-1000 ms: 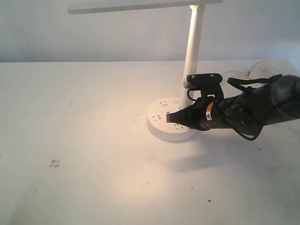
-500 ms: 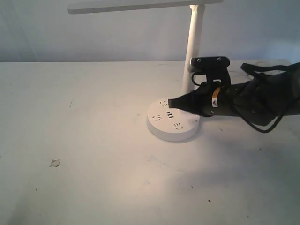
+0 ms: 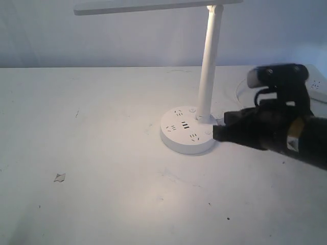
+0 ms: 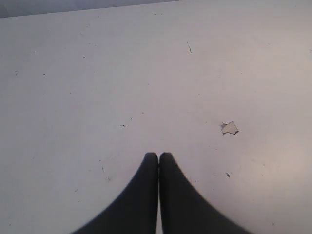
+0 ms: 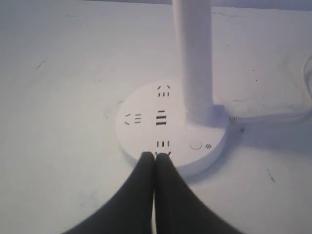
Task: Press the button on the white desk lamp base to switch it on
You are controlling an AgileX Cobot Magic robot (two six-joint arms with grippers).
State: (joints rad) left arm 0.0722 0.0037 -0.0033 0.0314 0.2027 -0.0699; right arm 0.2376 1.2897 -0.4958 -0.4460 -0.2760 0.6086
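The round white desk lamp base (image 3: 184,139) sits mid-table with socket holes and dark USB slots on top, its slim white pole (image 3: 207,66) rising to a long lamp head (image 3: 153,6). A warm pool of light lies on the table under the head. In the right wrist view the base (image 5: 146,105) shows a small round button (image 5: 195,145) near the pole (image 5: 194,53). My right gripper (image 3: 217,133) (image 5: 155,156) is shut and empty, its tips just off the base's right rim. My left gripper (image 4: 158,156) is shut over bare table, far from the lamp.
A white cable (image 5: 273,116) runs from the base toward the back right, where a white power strip (image 3: 318,84) lies. A small chip in the tabletop (image 3: 60,177) (image 4: 229,128) marks the left front area. The table's back edge meets a pale wall.
My right gripper has pulled back to the right, from above the base top to just beyond its rim. The left gripper's earlier position is not shown.
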